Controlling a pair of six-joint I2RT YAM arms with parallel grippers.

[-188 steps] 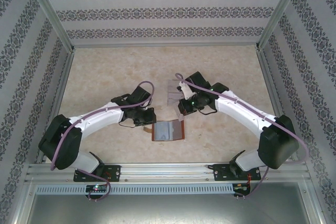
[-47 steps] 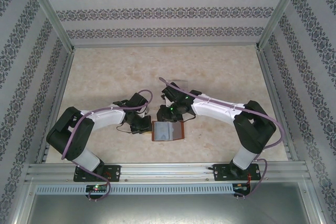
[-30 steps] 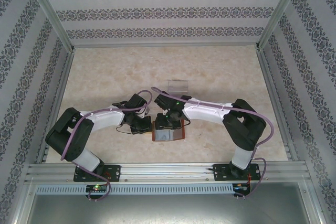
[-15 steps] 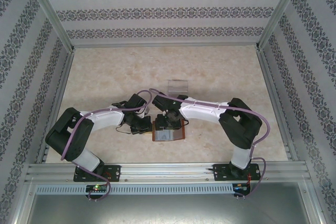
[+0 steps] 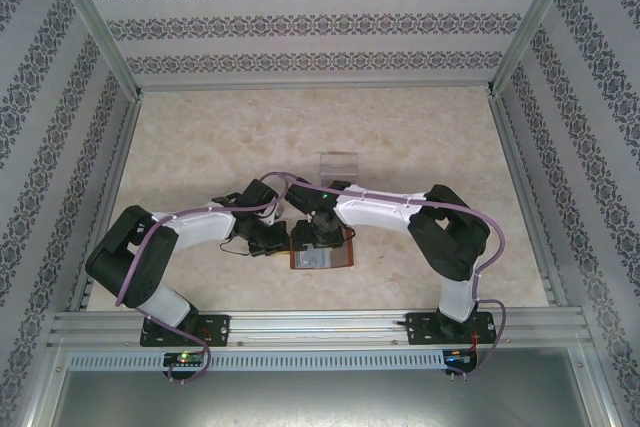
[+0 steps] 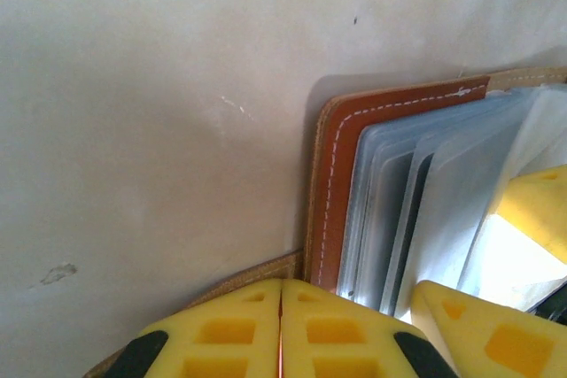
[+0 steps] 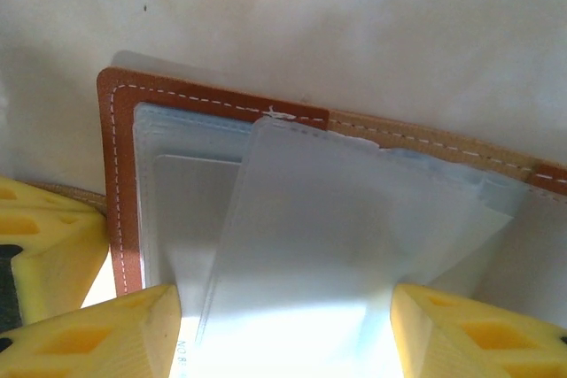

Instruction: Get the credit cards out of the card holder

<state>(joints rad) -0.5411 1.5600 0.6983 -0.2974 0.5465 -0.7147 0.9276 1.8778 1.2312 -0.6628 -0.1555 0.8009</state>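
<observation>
Right gripper [image 7: 283,307] is spread wide over the open wallet [image 7: 204,102], 1 finger each side of a clear pocket flap [image 7: 337,219]. Left gripper [image 6: 281,294] is pressed together at the wallet's left edge, right by the tan strap [image 6: 266,269]. Cards [image 7: 177,227] sit tucked in the pockets. Wallet's mid-table [image 5: 200,137], toward the near edge.

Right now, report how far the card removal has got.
Done: the card holder lies open on the table, with the shut left gripper at its strap edge. In hand: the right gripper hangs open astride the pale pockets, gripping nothing. Left: credit cards still sit in those pockets, so pulling them out remains.
</observation>
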